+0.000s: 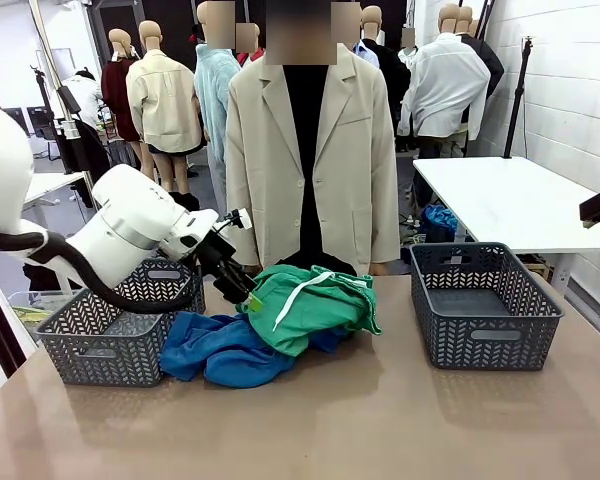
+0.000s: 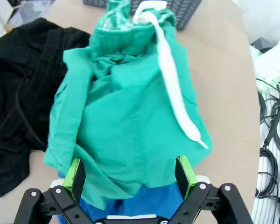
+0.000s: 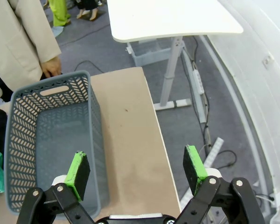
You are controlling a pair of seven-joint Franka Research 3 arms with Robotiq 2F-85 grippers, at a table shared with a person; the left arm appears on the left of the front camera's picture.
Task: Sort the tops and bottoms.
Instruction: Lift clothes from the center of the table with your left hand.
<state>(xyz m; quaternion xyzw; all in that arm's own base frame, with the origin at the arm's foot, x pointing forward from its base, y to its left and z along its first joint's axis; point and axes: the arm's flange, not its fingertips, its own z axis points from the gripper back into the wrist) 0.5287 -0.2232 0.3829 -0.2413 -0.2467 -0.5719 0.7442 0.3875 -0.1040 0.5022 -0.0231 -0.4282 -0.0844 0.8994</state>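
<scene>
So the left gripper (image 2: pixel 129 171) has its jaws spread wide, and the green pads (image 2: pixel 74 175) sit either side of the near edge of a soft green garment (image 2: pixel 126 116), which is bunched up on the tan worktop (image 2: pixel 224 70). A white drawstring cord (image 2: pixel 170 79) runs down over it from the far end. A bit of bright blue fleecy fabric (image 2: pixel 149 205) pokes out from under the green, right between the fingers. A plain black soft garment (image 2: pixel 23 93) lies crumpled on the left side of this view, touching the green one. A grey lattice basket (image 2: pixel 186 11) is at the far end.
</scene>
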